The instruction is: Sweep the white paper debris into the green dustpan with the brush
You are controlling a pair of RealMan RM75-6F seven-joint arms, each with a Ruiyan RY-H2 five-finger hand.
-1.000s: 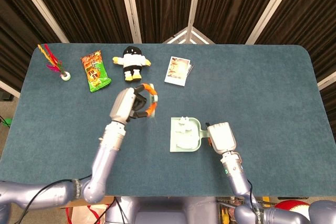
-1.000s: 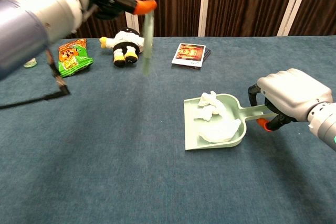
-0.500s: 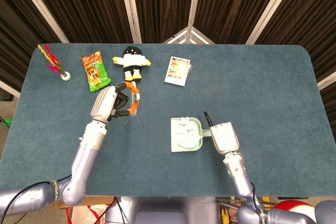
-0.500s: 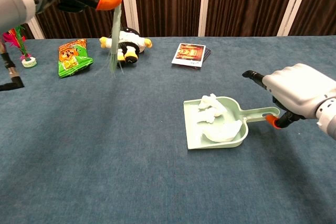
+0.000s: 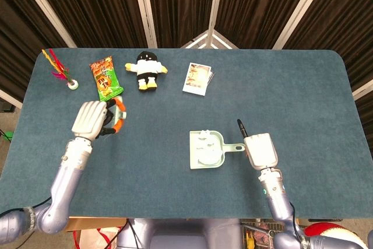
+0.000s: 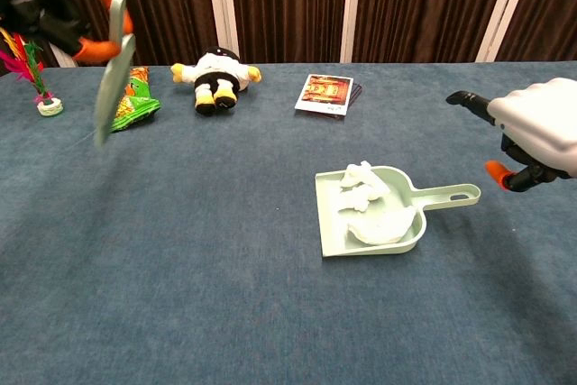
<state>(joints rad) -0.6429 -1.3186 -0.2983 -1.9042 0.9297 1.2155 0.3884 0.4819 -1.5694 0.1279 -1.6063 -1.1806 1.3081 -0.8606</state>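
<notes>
Dustpan [image 6: 374,214] now sits released by the emptied, parted right hand [image 5: 260,150]; left hand [image 5: 92,119] carried the gripped brush [image 6: 113,69] leftward.

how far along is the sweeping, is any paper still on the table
Sweeping looks done: the white paper lies inside the green dustpan, and no loose scraps show on the table in either view. In hand: the left hand holds the brush lifted over the table's left side. The right hand is off the dustpan handle. Left: probably just setting the brush down.

green dustpan [image 6: 394,214]: flat on table | paper debris [image 6: 365,200]: inside | brush [image 6: 113,69]: tilted, airborne
</notes>
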